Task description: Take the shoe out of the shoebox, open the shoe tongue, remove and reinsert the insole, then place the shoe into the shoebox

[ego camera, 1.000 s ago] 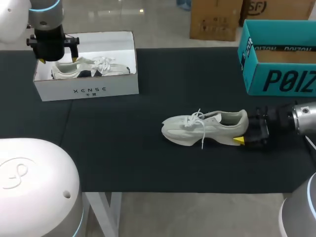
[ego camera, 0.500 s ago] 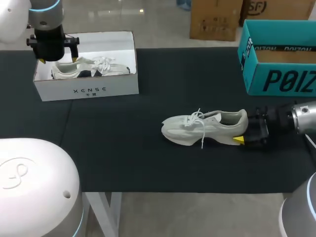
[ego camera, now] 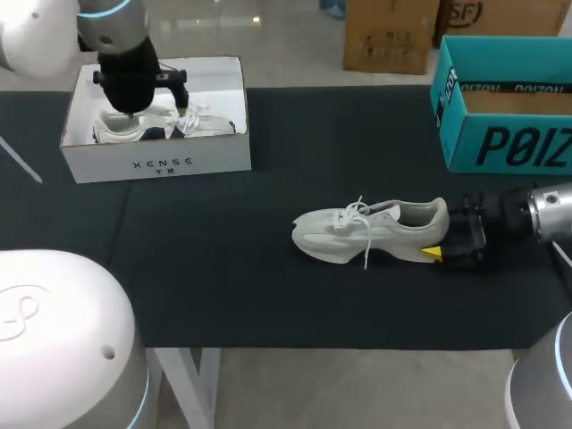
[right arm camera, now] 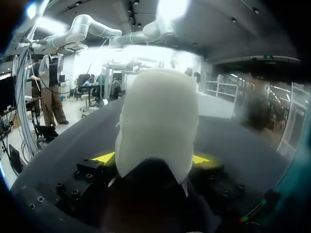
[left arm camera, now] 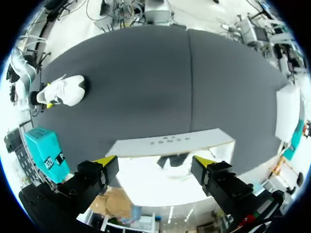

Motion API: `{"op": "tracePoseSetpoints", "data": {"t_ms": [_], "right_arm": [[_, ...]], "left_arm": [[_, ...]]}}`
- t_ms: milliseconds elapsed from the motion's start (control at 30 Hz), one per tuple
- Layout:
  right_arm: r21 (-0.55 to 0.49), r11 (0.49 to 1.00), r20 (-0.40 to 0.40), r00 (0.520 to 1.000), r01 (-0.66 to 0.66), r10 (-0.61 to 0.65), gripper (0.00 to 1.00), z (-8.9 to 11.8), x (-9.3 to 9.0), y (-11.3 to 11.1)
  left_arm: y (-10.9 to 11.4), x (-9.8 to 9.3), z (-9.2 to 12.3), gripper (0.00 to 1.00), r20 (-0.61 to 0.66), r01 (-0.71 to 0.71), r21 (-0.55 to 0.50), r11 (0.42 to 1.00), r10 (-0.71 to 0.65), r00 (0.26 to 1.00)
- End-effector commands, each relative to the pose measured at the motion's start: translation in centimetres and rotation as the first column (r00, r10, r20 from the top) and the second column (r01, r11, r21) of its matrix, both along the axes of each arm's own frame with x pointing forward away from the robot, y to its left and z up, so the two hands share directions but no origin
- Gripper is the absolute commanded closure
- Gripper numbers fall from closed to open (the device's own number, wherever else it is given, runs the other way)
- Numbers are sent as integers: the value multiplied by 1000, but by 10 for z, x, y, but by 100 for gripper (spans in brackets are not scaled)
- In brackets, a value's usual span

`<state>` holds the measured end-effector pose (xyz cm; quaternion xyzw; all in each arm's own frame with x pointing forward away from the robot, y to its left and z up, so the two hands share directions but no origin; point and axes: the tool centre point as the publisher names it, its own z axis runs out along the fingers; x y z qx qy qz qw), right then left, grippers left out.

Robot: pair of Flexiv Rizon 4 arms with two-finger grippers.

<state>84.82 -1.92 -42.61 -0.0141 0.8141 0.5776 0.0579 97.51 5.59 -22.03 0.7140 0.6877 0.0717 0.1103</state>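
Dark bench (ego camera: pixel 268 295) bearing a white sneaker (ego camera: pixel 371 231), heel clamped in the right hand (right arm camera: pixel 153 158); left hand (left arm camera: pixel 154 161), fingers apart, above the white shoebox (ego camera: pixel 152 163).

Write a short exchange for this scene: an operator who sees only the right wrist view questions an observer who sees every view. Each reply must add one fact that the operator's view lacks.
Operator: My right gripper holds the shoe by its heel. Where is the left gripper?
Observer: It hangs above the white shoebox, fingers open and holding nothing.
Operator: Is that shoebox empty?
Observer: No, a second shoe lies inside it, under the left gripper.
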Motion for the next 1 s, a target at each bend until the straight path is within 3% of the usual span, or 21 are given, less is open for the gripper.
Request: {"op": "tracePoseSetpoints", "data": {"t_ms": [33,267,367,867,933,1000], "right_arm": [[-2,1000,0,1000,-1,1,100,-5,3,3],[-2,1000,0,1000,-1,1,100,-5,3,3],[-2,1000,0,1000,-1,1,100,-5,3,3],[-2,1000,0,1000,-1,1,100,-5,3,3],[-2,1000,0,1000,-1,1,100,-5,3,3],[-2,1000,0,1000,-1,1,100,-5,3,3]], "left_arm": [[-42,-7,-10,0,-21,32,18,999,-32,999],[-88,-19,-16,0,-78,53,36,998,-50,996],[-114,-28,-17,0,-93,42,116,992,-31,995],[-114,-28,-17,0,-93,42,116,992,-31,995],[-126,-20,-13,0,-201,-307,14,951,304,931],[-130,-23,-9,0,-486,-547,-106,831,436,757]]}}
